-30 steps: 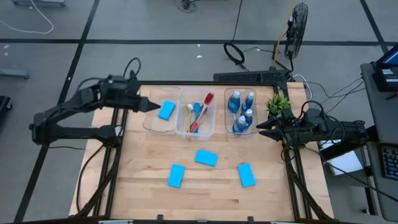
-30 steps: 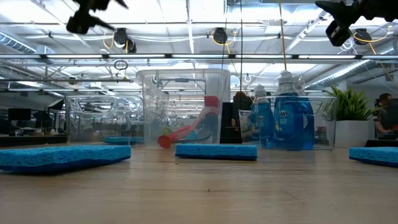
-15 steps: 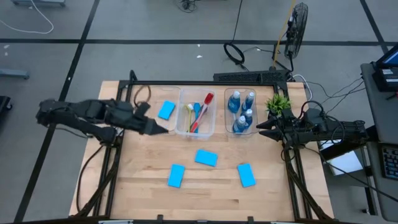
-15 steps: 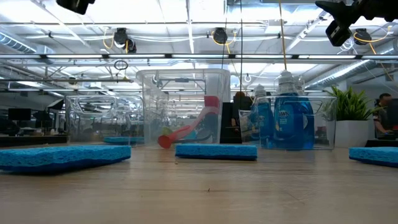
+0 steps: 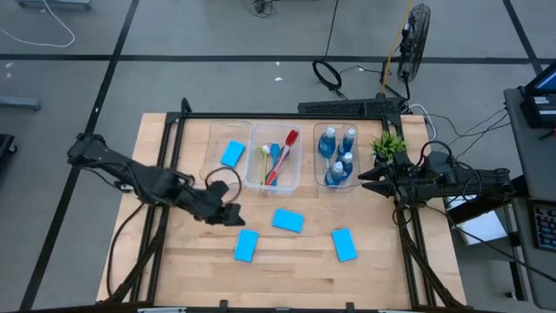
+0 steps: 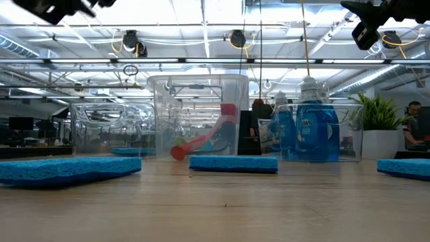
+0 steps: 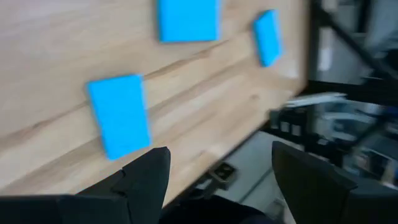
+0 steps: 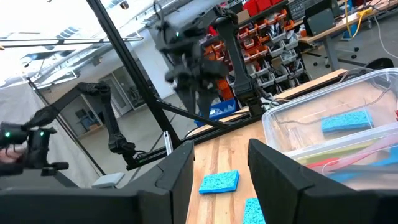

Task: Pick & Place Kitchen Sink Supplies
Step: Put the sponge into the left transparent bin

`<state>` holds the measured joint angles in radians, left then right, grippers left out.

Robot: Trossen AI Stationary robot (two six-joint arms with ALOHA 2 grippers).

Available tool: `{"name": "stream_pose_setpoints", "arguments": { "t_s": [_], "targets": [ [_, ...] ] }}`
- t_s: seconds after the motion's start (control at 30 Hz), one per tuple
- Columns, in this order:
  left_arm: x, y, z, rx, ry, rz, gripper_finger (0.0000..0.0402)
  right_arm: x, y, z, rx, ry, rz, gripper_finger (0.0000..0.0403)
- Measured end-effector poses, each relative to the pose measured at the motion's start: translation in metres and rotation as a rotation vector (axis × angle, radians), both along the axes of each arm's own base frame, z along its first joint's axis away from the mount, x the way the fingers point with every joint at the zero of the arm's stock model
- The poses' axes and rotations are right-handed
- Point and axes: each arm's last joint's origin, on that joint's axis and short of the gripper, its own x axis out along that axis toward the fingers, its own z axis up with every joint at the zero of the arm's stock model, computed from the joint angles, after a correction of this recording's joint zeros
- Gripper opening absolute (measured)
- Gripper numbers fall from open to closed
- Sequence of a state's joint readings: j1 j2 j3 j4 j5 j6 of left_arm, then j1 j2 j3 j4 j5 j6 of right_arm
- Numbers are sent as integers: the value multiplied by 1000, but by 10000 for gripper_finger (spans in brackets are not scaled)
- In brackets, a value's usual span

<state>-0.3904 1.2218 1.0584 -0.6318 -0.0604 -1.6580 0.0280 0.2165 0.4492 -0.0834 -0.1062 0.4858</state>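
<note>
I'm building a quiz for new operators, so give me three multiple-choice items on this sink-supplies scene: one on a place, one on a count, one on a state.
1. Where is the left end effector?
A. over the bottle bin
B. above the bare table near the loose sponges
C. beside the plant

2. How many sponges lie loose on the table?
A. one
B. three
C. five

3. The left end effector is
A. open and empty
B. shut on a brush
C. shut on a bottle

Key: 1 B, the high view shows it just above a loose sponge. 2 B, three lie outside the bins. 3 A, its fingers stand apart with nothing between.
</note>
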Motion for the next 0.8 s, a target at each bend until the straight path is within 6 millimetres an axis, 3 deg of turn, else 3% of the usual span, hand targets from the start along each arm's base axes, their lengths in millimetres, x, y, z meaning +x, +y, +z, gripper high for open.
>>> {"name": "stream_pose_setpoints", "arguments": {
  "t_s": [0.23,0.8],
  "targets": [
    [10,-18,-35,3,224,23,278,0,0,0,0,0,0,139],
    [42,-35,-115,170,494,12,278,0,0,0,0,0,0,139]
  ]
}}
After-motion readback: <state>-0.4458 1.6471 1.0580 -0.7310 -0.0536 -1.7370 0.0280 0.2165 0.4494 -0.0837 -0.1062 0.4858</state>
